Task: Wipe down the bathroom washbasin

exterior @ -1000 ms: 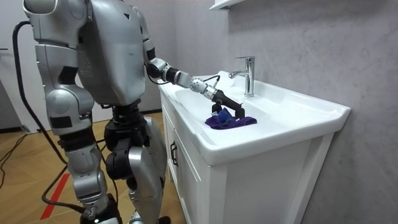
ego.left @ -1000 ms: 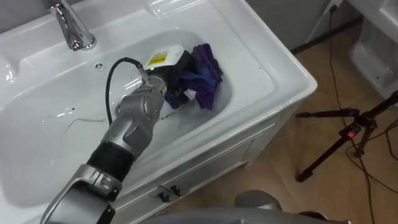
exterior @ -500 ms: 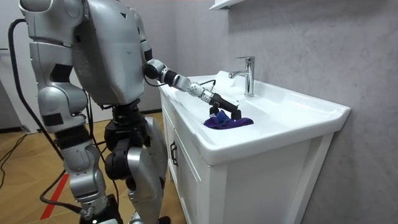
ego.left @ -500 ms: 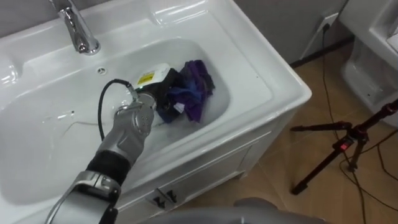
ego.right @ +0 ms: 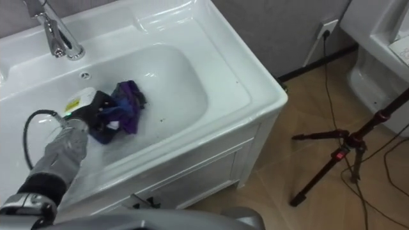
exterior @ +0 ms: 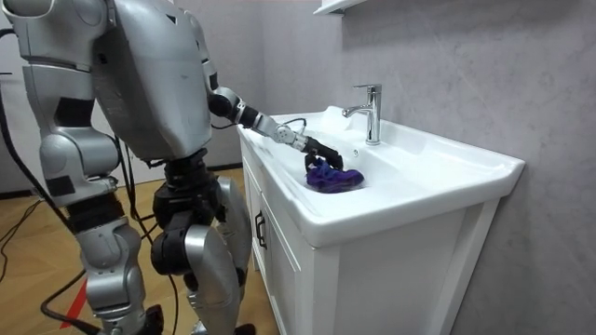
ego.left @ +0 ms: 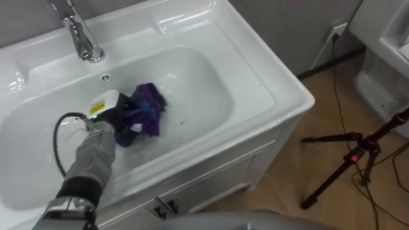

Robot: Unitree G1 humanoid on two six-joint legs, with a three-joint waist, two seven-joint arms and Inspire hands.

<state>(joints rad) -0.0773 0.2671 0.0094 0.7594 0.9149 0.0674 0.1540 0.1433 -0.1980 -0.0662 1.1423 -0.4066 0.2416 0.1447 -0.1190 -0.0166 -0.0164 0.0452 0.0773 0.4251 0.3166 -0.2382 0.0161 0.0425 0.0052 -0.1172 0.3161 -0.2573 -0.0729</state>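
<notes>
A crumpled purple cloth lies on the floor of the white basin, near its middle. My left hand, black with a yellow label on its back, reaches in from the lower left, its fingers curled into the cloth's near side. In the right eye view the cloth and the left hand stand the same way. From the room view I stand at the basin's front, left arm stretched out low over the bowl to the cloth.
A chrome tap stands at the basin's back rim, with an overflow hole under it. The white cabinet carries the basin. A dark tripod and cables stand on the wooden floor to the right.
My left hand has dragged the purple cloth from the basin's right part across to about its middle, the arm pulling back. The head camera has shifted a little too.
</notes>
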